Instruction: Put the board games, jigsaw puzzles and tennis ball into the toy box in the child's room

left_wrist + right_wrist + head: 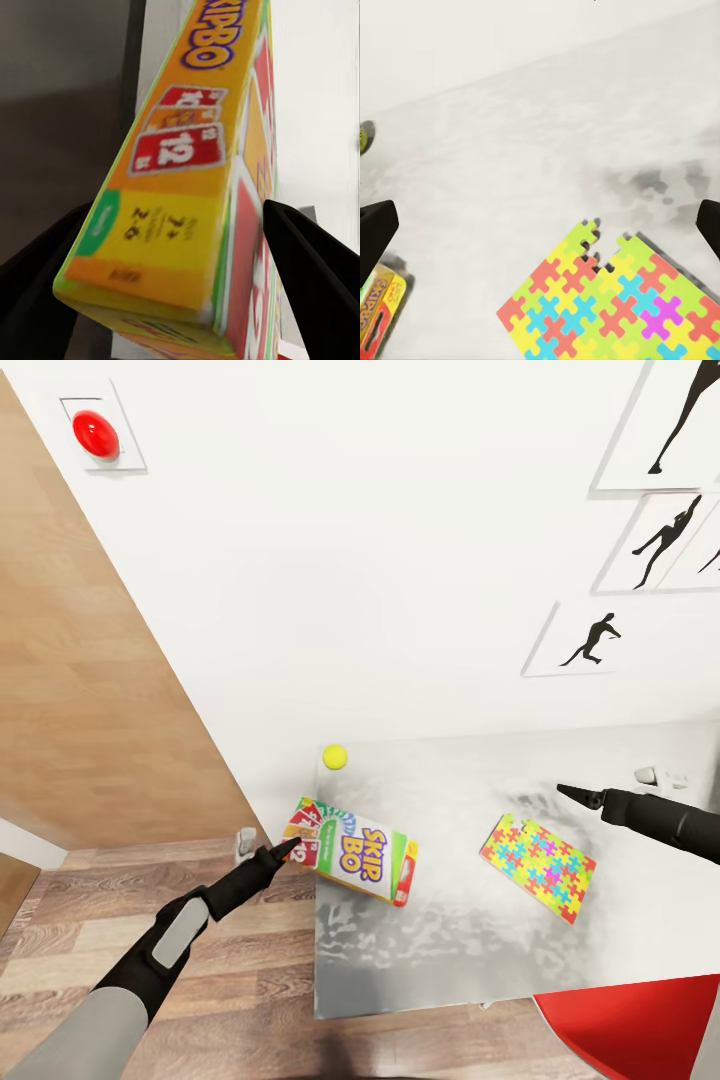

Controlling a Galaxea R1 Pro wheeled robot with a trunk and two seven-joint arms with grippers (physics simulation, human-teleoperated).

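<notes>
A Skip-Bo board game box lies at the left edge of the glossy grey table, one end sticking out past the edge. My left gripper is at that end; in the left wrist view its dark fingers press both sides of the box, so it is shut on it. A yellow tennis ball sits near the table's back left corner. A colourful jigsaw puzzle lies flat further right. My right gripper hovers open above the tabletop behind the puzzle, nothing between its fingers.
A red rounded object stands at the table's front right. A small white item rests at the back right of the table. Framed silhouettes hang on the white wall behind. A wooden panel and wood floor lie to the left.
</notes>
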